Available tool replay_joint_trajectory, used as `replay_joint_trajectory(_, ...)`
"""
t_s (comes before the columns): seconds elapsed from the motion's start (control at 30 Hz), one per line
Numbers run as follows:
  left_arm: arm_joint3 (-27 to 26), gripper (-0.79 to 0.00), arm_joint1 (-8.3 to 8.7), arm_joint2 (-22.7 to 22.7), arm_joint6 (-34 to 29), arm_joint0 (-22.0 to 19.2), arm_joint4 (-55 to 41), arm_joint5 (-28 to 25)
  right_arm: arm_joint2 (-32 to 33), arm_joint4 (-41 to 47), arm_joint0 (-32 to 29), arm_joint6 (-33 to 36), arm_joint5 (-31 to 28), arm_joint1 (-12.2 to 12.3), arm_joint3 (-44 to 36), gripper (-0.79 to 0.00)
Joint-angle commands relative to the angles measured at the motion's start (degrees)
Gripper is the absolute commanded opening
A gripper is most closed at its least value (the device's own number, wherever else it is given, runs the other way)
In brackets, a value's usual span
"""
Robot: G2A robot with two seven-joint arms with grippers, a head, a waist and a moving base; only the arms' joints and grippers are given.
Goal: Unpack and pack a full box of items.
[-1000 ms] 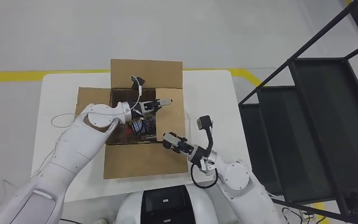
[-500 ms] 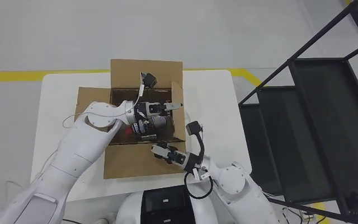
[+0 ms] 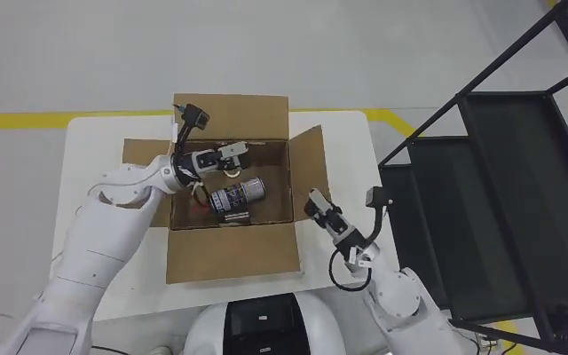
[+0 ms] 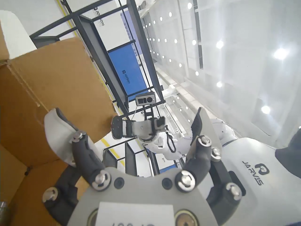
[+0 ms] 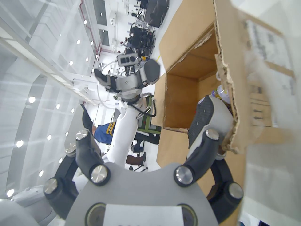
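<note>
**Box open on table; both grippers empty**

The box (image 3: 232, 253) is brown corrugated cardboard, rectangular. It stands at the centre of the frame on a smooth white table (image 3: 89, 151), with its flaps folded outward. The right-hand flap (image 3: 308, 160) stands half raised, and its edge is torn and ragged. Its outer face carries a white paper label (image 5: 265, 45) whose print is too blurred to read.

Inside the box a can (image 3: 240, 190) lies on its side. It is cylindrical, with a pale wrap with dark print and a pale metal end; the wording is too small to make out. Just below it in the frame lie further dark items (image 3: 229, 213) of unclear shape.

The left gripper (image 4: 125, 118) has its fingers spread wide, with nothing between them. In the top view it is over the upper left of the box opening, just up and left of the can and apart from it.

The right gripper (image 5: 144, 106) is likewise spread wide and holds nothing. In the top view it is lower right of centre, just outside the raised flap and well apart from the can. One ribbed black finger pad (image 5: 200, 116) sits close beside the torn edge; contact cannot be confirmed.
</note>
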Motion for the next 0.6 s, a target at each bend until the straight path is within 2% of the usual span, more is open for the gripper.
replay_joint_trajectory(0.0, -2.64, 0.0, 1.24, -4.63, -1.27, 3.21, -0.53, 0.53, 0.22, 2.57, 0.99, -0.16, 0.9, -0.07, 2.01, 0.0)
replay_joint_trajectory(0.2, -9.66, 0.0, 4.07, -16.0, -3.91, 13.54, -1.23, 1.0, 0.46, 6.71, 6.01, -1.54, 5.18, -0.34, 10.34, 0.0)
replay_joint_trajectory(0.33, -12.3, 0.0, 5.13, -22.39, -3.78, 20.57, -4.5, 0.73, -0.4, 6.15, 7.78, -2.94, 8.13, -0.52, 13.07, 0.0)
replay_joint_trajectory(0.43, -13.33, 0.0, 5.6, -25.68, -3.91, 24.59, -6.18, 0.46, -0.79, 6.18, 8.53, -2.57, 10.3, -0.54, 14.13, 0.0)
replay_joint_trajectory(0.57, -12.85, 0.0, 5.87, -28.44, -3.62, 27.32, -8.73, 0.61, -1.28, 6.12, 9.5, -2.14, 12.02, -0.57, 14.72, 0.0)
